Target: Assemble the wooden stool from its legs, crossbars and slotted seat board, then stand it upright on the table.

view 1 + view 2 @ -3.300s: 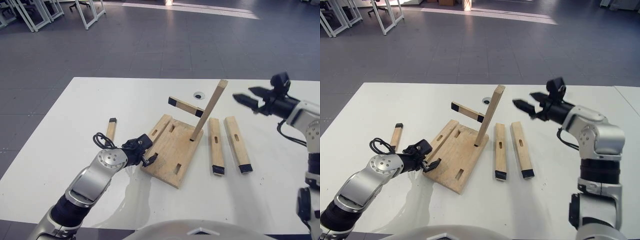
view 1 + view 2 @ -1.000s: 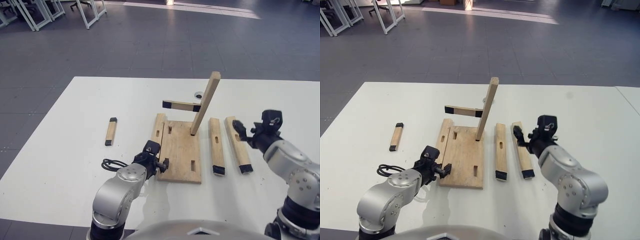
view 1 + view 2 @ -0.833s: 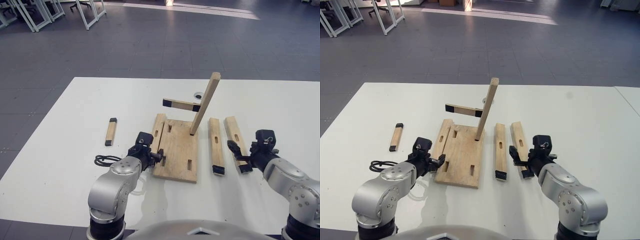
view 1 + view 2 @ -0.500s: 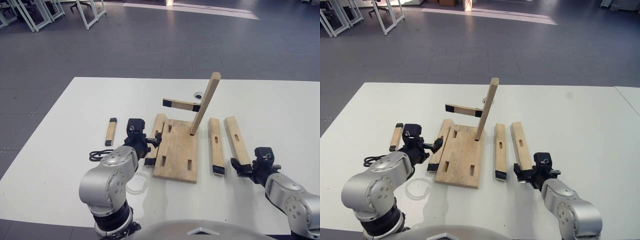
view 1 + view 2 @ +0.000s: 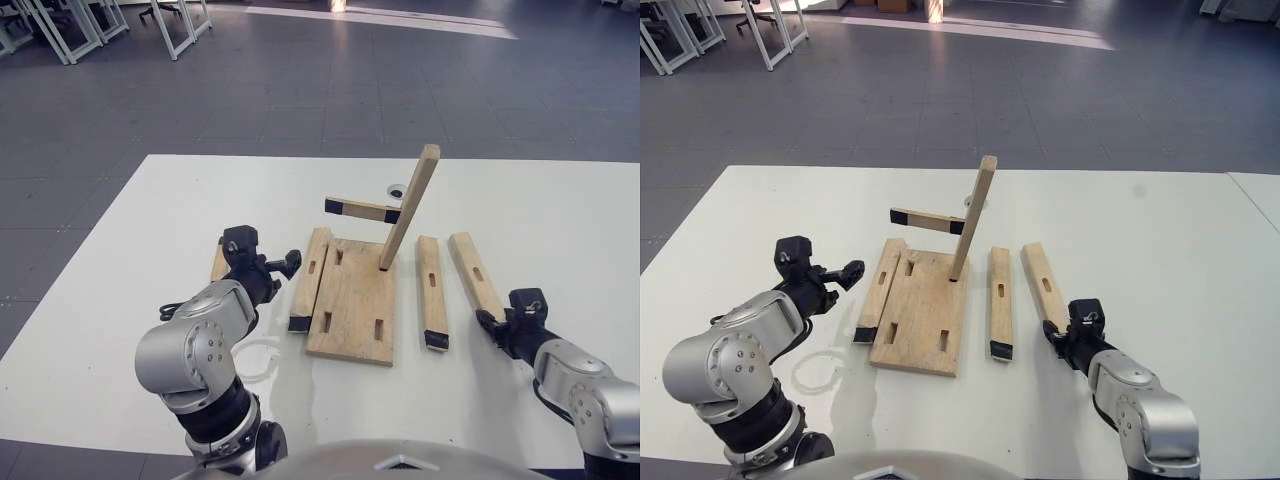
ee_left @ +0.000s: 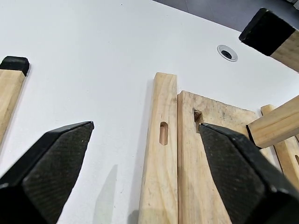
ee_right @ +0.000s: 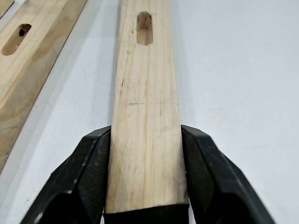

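I'm working on a white table (image 5: 120,230), with the seat board (image 5: 355,305) lying flat, slots up, as my reference. One leg (image 5: 408,210) stands tilted in the board's far right slot, and a crossbar (image 5: 362,209) sticks out of it to the left, above the board. A second leg (image 5: 308,277) lies touching the board's left edge. A third leg (image 5: 430,290) lies just right of the board, and the outer leg (image 5: 473,272) lies beyond that one. A short crossbar (image 6: 9,88) lies further left of the board.

My right gripper (image 7: 145,140) is clenched on the near, black-capped end of the outer leg, with a pad pressed to each side. My left gripper (image 6: 146,135) is spread wide and empty, hovering left of the board and facing the leg on that edge.

I judge this to be the pick-up of the outer leg. The next move is to lift it, swing it upright and seat its end in a free slot, probably with the left gripper also gripping the leg.
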